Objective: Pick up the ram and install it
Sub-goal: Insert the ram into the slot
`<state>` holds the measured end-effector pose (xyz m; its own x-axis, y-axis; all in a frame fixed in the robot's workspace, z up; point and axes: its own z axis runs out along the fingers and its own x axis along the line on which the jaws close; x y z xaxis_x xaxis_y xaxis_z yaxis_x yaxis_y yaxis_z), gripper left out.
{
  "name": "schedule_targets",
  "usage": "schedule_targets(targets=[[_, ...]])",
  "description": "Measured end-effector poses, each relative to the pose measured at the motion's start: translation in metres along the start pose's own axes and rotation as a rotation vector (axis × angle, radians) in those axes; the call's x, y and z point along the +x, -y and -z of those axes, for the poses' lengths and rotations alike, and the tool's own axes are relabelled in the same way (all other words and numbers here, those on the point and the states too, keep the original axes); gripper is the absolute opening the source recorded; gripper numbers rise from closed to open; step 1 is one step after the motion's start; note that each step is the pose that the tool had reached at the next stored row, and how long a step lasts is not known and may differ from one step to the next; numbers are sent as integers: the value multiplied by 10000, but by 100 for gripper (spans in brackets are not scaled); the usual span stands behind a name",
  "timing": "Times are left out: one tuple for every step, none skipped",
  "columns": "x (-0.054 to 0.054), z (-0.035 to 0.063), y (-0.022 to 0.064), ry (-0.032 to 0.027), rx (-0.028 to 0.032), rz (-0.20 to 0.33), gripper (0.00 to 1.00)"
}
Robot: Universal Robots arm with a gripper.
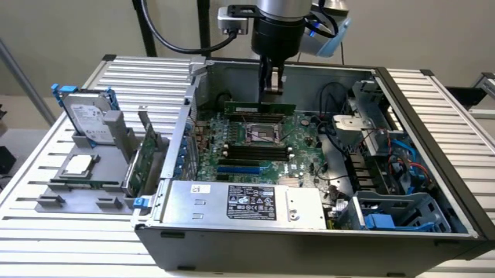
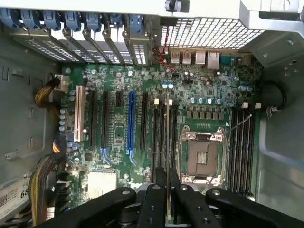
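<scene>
Clenched on the ram (image 1: 259, 108), the end effector (image 1: 272, 95) hid part of the stick. Edge-on in the wrist view, its long axis ran along the memory slots (image 2: 157, 137).

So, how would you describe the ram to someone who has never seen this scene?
Find the open computer case in the middle, then the gripper reaching down into it from above. The ram is the long, narrow green stick clamped in that gripper, above the motherboard. Unlike the broader green card standing outside the case, it hangs in the air.
</scene>
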<state>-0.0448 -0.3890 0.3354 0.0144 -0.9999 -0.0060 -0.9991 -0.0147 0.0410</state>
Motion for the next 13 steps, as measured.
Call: schedule_targets(targets=[[0, 0, 0, 1, 0, 0, 0], [0, 0, 0, 1, 1, 1, 0], [0, 0, 0, 1, 1, 0, 0], [0, 0, 0, 1, 1, 0, 0], [0, 0, 0, 0, 1, 1, 0], [0, 0, 0, 1, 1, 0, 0], [0, 0, 0, 1, 1, 1, 0], [0, 0, 0, 0, 1, 0, 0], [0, 0, 0, 0, 0, 0, 0], [0, 0, 0, 0, 1, 0, 0], [0, -2, 0, -1, 0, 0, 0], [-1, -7, 1, 2, 1, -3, 0], [0, -14, 1, 3, 2, -20, 0]])
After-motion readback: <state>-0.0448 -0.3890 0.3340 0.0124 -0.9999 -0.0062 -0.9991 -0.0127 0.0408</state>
